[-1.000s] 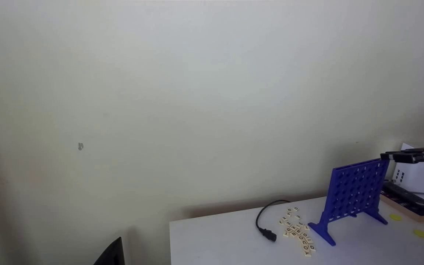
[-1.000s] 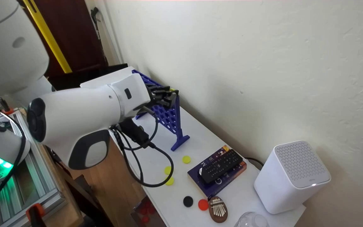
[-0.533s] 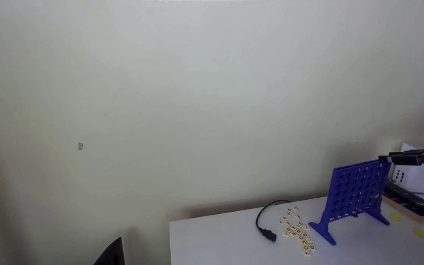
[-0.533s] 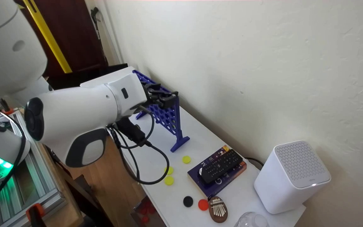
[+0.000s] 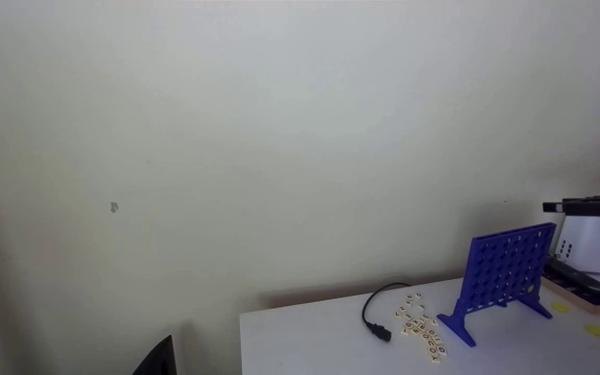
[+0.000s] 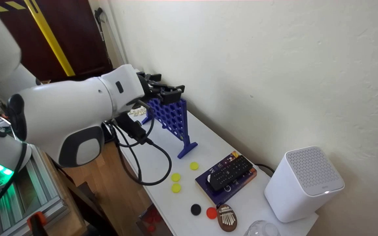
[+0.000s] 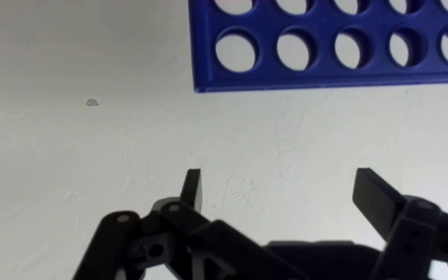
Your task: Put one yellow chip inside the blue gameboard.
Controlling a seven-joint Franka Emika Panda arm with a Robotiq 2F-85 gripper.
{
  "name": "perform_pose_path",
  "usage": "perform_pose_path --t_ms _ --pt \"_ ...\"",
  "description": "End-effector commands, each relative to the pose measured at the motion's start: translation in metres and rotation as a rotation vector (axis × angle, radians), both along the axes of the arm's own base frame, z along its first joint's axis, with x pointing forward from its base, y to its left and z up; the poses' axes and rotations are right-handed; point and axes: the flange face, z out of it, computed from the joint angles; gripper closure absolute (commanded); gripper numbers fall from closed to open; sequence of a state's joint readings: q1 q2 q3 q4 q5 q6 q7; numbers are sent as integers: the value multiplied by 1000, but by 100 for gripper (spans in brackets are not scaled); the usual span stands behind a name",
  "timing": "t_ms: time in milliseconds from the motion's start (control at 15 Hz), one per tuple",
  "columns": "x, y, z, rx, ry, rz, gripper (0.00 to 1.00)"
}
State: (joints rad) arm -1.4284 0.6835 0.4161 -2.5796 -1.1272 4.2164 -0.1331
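Black power cord (image 5: 379, 331) at the left of the white worktop (image 5: 305, 344) in an exterior view; near it, loose letter tiles (image 5: 421, 327), too jumbled to count. Next rightward, blue Connect Four-style gameboard (image 5: 508, 268), upright on its feet. Low in its right-hand column, yellow chip (image 5: 530, 288), glimpsed through the grid; seemingly inside, task to all appearance done. Above the top right corner and apart from it, end effector (image 7: 280, 182), fingers (image 7: 373, 200) spread wide and empty in the wrist view. Farther right, three spare yellow chips (image 5: 595, 330) flat on the worktop.

Likely light, stiff and slick, such chips: hard to break, easy to let slide. Best pinched near the rim across both flat faces, lower half free for the slot. Gameboard probably light too, apt to tip if nudged.

Cut off at the left of an exterior view, white Franka arm (image 6: 67, 101). Hard to make out, exact row of the yellow chip, largely masked by blue plastic. Out of frame in the wrist view, most of the gameboard, yellow chip included.
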Motion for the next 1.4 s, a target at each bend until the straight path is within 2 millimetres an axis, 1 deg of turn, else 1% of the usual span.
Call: perform_pose_path --t_ms 0,200,267,400,467,600,667,733,867,1067,1333 --pt "-23 9 30 -5 6 -29 0" --pt "-44 13 46 -17 65 -67 0" --pt "-47 14 60 -13 64 -67 0" --pt "-58 14 67 -12 126 -82 0" --pt "-56 -4 67 -27 171 -87 0" --pt "-57 -5 77 -42 216 -95 0" --pt "-59 0 86 -48 220 -102 0" --pt "-62 -2 90 -54 240 -107 0" --pt "-65 -3 94 -64 291 -104 0" --pt "-64 -5 97 -86 360 -97 0" --pt "-59 -4 95 -69 476 -84 0"
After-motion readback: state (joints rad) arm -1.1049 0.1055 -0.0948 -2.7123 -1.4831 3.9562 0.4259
